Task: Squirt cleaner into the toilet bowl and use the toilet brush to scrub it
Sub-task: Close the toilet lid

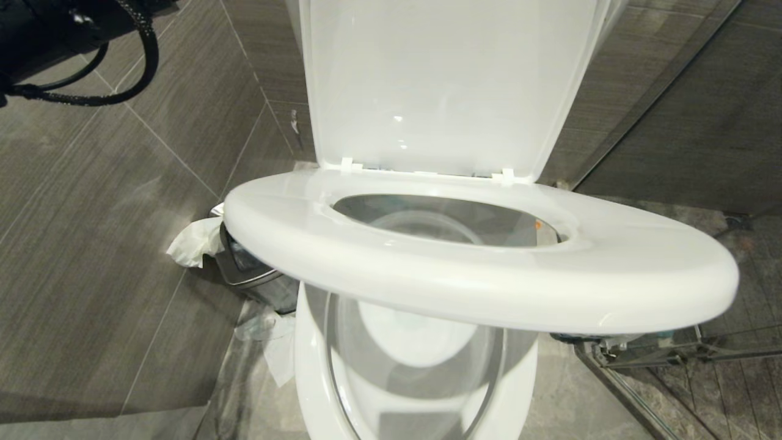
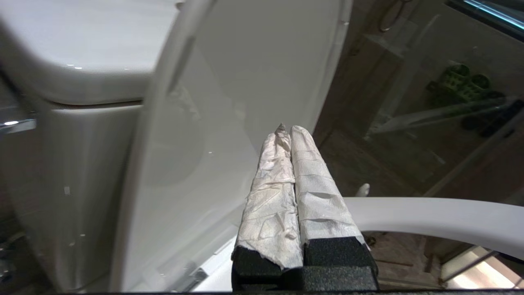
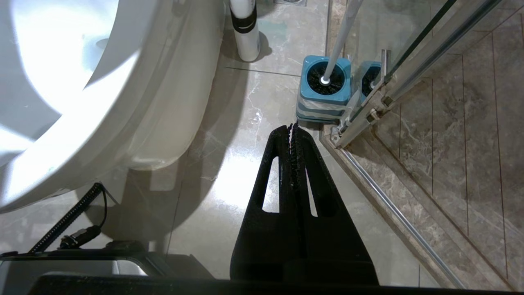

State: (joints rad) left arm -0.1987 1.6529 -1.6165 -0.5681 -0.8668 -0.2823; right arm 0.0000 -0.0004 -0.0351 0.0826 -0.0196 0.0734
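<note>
Toilet bowl point(image 1: 421, 366) sitting with its lid raised.
Left gripper point(image 2: 286, 129) hovering pressed together beside the lid; right gripper point(image 3: 294, 125) closed empty near the toilet brush point(image 3: 342, 37).

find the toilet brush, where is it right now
In the right wrist view the toilet brush stands in its blue holder on the floor, between the toilet bowl and the glass door.

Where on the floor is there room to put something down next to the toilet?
Bare floor lies between the toilet bowl and the glass door rail, under the shut right gripper. It gets crowded further on, where the toilet brush stands in its blue holder. On the other side, a steel bin and tissue crowd the base.
</note>
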